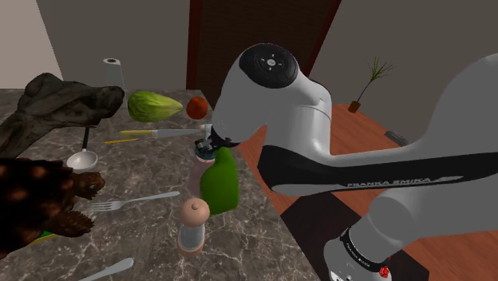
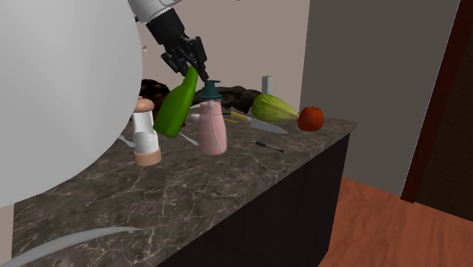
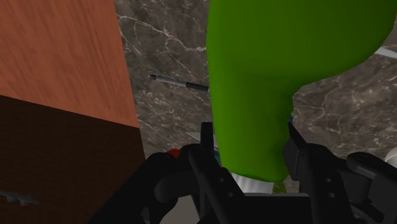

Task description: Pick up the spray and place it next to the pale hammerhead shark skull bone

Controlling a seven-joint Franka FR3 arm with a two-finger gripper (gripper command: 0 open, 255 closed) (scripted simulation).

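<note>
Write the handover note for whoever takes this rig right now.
Tool: shut on the green spray bottle near its neck. The bottle hangs tilted over the marble counter, close to the pink pump bottle and the grinder.
Done: grasp.
Left: carry the bottle to the skull, set it beside it, release. The dark lumpy thing at the shoulder view's upper left may be the skull; confirm first.

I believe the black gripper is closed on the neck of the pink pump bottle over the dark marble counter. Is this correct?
Not quite. The black gripper is closed on the neck of the tilted green bottle, not the pink pump bottle, which stands free beside it on the dark marble counter. The second exterior view shows this.
</note>
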